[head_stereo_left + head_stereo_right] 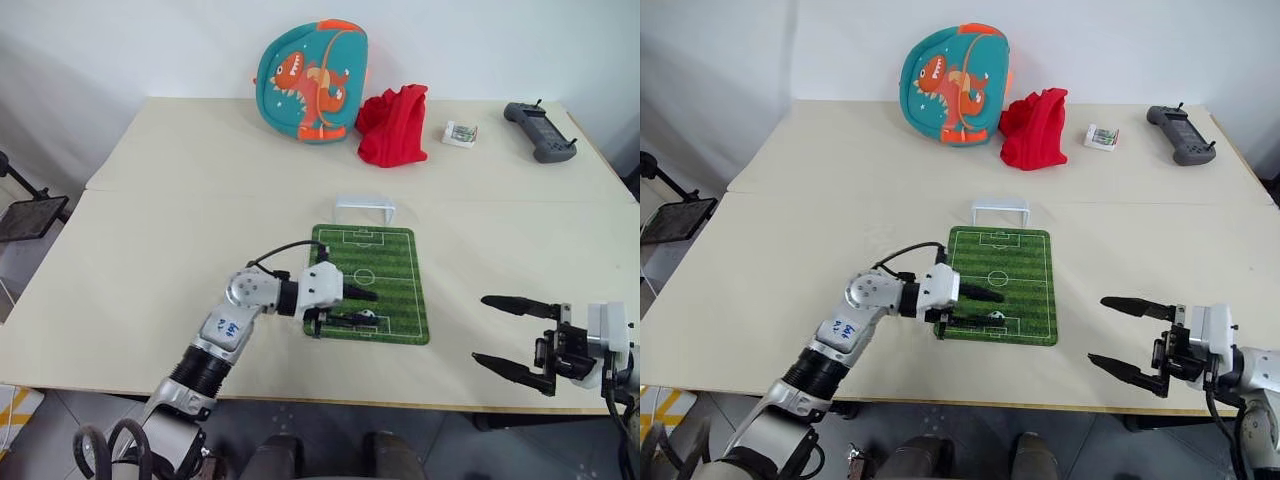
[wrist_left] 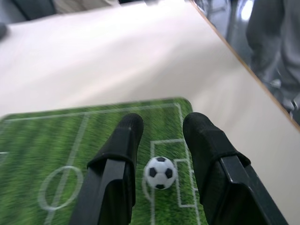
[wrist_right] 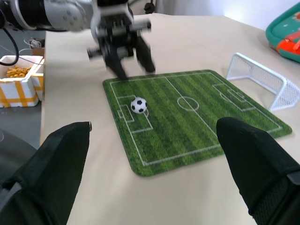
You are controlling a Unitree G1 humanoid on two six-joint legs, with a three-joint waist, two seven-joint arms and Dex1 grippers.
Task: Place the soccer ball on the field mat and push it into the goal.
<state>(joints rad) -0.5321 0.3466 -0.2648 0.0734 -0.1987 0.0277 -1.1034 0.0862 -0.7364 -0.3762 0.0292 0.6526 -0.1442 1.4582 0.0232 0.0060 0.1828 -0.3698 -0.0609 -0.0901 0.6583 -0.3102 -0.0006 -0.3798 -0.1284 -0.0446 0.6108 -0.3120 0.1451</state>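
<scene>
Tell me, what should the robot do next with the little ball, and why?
Probably nudge the soccer ball toward the goal using the left gripper. The ball already sits free on the field mat, near the end far from the goal, with the open fingers just above it.

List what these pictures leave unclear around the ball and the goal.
- Soccer ball: whether the left gripper touches it; head view too small, left wrist view shows it between open fingers, apparently free.
- Goal: cut by the right wrist view's edge.
- Small white item beside the red cloth: too small to identify.
</scene>
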